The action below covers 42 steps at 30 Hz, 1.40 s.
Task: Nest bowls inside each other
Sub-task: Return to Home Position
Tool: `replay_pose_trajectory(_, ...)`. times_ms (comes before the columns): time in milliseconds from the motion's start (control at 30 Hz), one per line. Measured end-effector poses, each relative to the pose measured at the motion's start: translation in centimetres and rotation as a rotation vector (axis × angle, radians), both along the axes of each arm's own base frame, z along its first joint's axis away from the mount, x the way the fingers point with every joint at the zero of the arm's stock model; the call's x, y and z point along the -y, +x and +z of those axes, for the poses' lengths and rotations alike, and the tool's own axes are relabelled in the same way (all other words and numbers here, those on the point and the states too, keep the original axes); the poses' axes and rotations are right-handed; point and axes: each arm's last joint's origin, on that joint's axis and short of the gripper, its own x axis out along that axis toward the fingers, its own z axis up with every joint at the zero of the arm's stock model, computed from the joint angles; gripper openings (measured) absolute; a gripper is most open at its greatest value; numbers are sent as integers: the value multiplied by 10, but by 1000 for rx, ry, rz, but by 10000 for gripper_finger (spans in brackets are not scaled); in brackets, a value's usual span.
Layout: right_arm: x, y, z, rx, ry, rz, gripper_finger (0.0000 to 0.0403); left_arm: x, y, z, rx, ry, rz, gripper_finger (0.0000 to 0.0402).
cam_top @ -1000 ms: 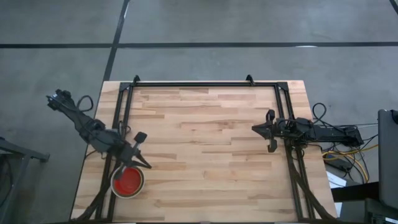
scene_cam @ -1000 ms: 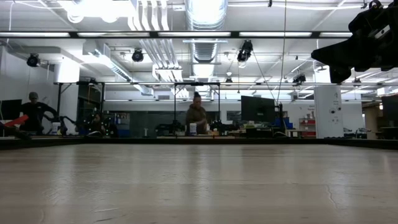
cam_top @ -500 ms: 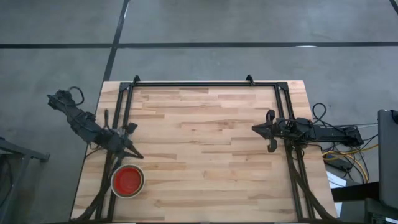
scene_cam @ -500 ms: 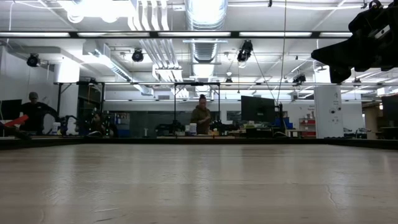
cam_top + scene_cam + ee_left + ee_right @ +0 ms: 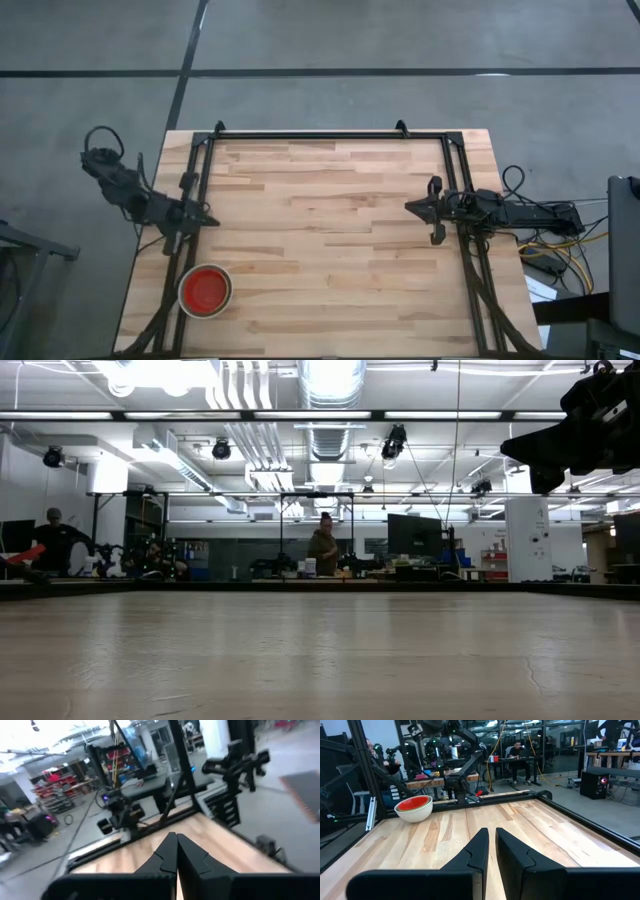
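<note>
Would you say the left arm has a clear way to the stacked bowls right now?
Probably yes: the left gripper is close to the stacked bowls, with only bare table between them and nothing covering them. The right gripper waits across the table.

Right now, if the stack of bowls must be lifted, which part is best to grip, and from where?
Probably the rim of the bowl stack, from straight above. It sits upright with its mouth open, so one finger can go inside the red bowl and one outside the pale bowl. The left gripper is nearest.
</note>
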Motion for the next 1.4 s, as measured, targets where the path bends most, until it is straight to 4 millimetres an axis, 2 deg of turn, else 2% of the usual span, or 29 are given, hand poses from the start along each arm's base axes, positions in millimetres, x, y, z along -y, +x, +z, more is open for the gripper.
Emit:
replay_pose_trajectory(200, 0, 0, 0, 0, 0, 0, 34, 3, 5, -8, 61, 108, 9, 2)
replay_pose_trajectory(333, 0, 0, 0, 0, 0, 0, 34, 11, 14, -15, 157, 61, 15, 1)
replay_pose_trajectory(567, 0, 0, 0, 0, -1, 0, 34, 19, 25, -49, 245, 138, -7, 2)
replay_pose_trajectory(1067, 0, 0, 0, 0, -1, 0, 34, 22, 19, -107, 146, 72, -215, 3)
replay_pose_trajectory(1400, 0, 0, 0, 0, -1, 0, 34, 19, 13, -131, 127, 22, -254, 4)
